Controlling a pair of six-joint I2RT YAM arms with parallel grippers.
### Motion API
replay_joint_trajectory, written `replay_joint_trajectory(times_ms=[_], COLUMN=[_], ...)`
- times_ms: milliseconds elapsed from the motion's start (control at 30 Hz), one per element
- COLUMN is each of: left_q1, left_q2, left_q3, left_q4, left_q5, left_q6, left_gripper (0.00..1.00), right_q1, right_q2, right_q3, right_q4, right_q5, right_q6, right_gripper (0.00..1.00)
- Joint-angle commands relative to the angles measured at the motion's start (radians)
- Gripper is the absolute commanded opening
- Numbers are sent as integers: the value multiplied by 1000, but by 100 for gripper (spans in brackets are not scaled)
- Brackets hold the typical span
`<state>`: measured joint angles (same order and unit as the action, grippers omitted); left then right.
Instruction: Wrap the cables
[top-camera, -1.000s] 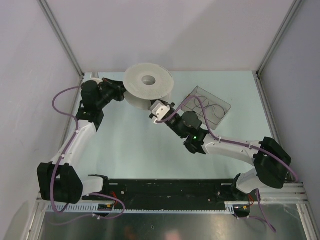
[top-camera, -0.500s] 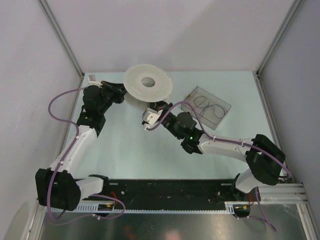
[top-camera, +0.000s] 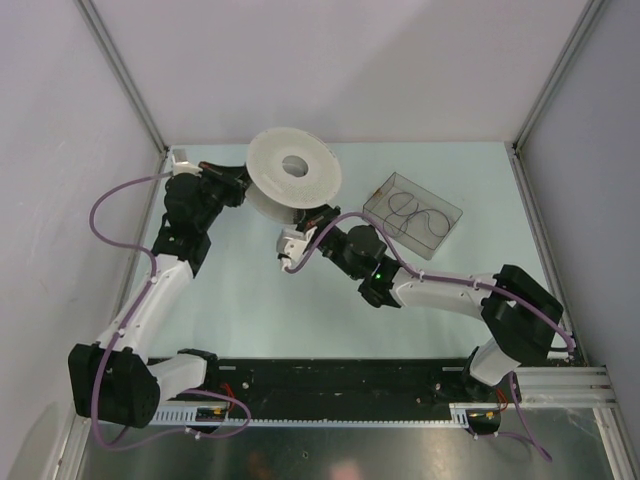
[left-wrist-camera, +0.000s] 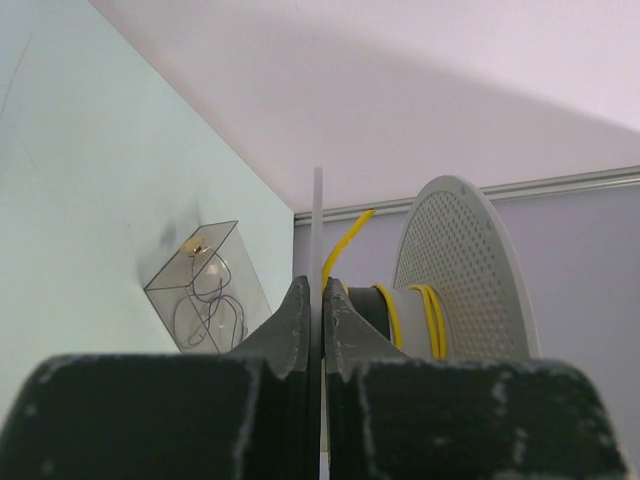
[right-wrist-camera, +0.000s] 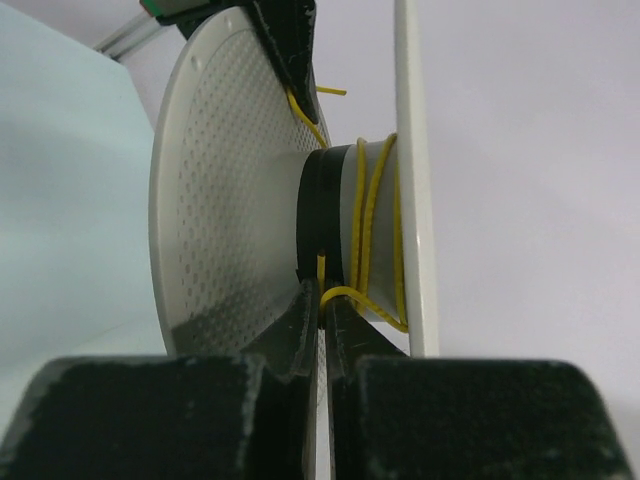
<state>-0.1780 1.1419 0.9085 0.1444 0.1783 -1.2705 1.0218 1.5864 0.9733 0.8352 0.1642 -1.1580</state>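
Note:
A white spool (top-camera: 293, 170) with perforated flanges is held off the table at the back. My left gripper (top-camera: 238, 183) is shut on yellow cable at the thin edge of one flange (left-wrist-camera: 317, 230). Yellow cable (left-wrist-camera: 432, 318) is wound in a few turns round the spool's hub. My right gripper (top-camera: 315, 217) sits just under the spool, and in the right wrist view (right-wrist-camera: 321, 290) it is shut on the yellow cable (right-wrist-camera: 362, 228), which loops from the jaws up onto the hub between the two flanges (right-wrist-camera: 215, 180).
A clear plastic box (top-camera: 412, 215) with thin dark wires inside stands to the right of the spool; it also shows in the left wrist view (left-wrist-camera: 200, 290). Pale walls and metal posts close in the back and both sides.
My right gripper has turned under the spool with the cable in it. The spool and my left gripper have shifted slightly left.

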Motion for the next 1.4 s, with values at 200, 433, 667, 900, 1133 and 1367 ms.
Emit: replay_joint_trajectory(times_ms=[200,433,667,900,1133,1367], left_q1=[-110,-114,-128,-150,-163,-136], left_q2=[-50,-58,-65,-78,-73,25], left_q3=[-17,-26,-29,-38,-42,-23], left_q4=[64,64,64,64,64,80], left_q5=[111,110,112,107,104,119], left_q6=[-17,3,12,34,34,24], left_gripper=[0,0,0,0,0,0], right_q1=[49,50,48,47,39,-36], right_q2=[62,73,83,91,103,140], right_q3=[38,36,37,37,44,64], right_q4=[37,59,75,82,89,121], right_q5=[-263,-278,-305,-327,-329,-341], right_q6=[-134,-168,-201,-238,-245,-226], right_gripper=[0,0,0,0,0,0])
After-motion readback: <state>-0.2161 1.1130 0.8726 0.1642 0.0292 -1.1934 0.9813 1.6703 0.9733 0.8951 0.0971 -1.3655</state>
